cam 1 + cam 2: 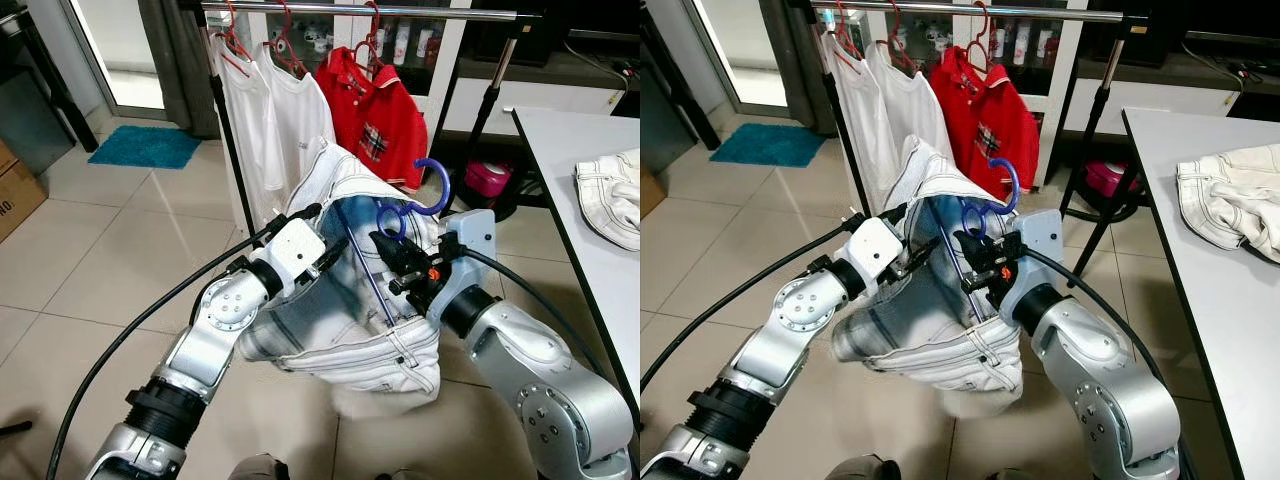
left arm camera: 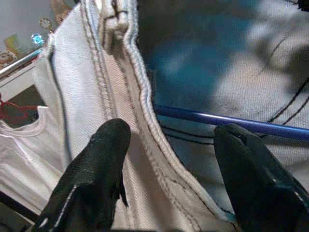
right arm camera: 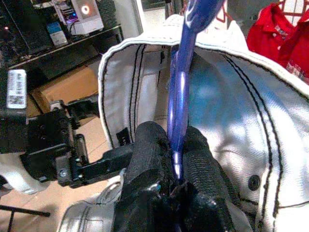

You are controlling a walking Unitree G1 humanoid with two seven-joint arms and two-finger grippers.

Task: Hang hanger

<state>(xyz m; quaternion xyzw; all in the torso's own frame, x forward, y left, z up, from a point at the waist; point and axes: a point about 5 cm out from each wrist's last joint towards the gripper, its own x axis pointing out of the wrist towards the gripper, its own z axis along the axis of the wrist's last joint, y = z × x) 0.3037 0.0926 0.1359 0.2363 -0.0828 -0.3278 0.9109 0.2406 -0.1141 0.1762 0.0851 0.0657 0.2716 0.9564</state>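
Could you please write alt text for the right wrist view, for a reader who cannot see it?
The right gripper is shut on the blue hanger, whose shaft runs up along the open waistband of a white denim garment. The left gripper reaches in from the side, and a red shirt hangs behind.

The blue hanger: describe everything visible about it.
The blue hanger looks like glossy plastic, with a curved hook at the top and thin straight bars. Its hook rises free above the white denim garment, not yet on the clothes rail behind. The right gripper is shut on its stem just below the hook. One blue bar runs down inside the garment's waistband, where the open fingers of the left gripper straddle the seam.
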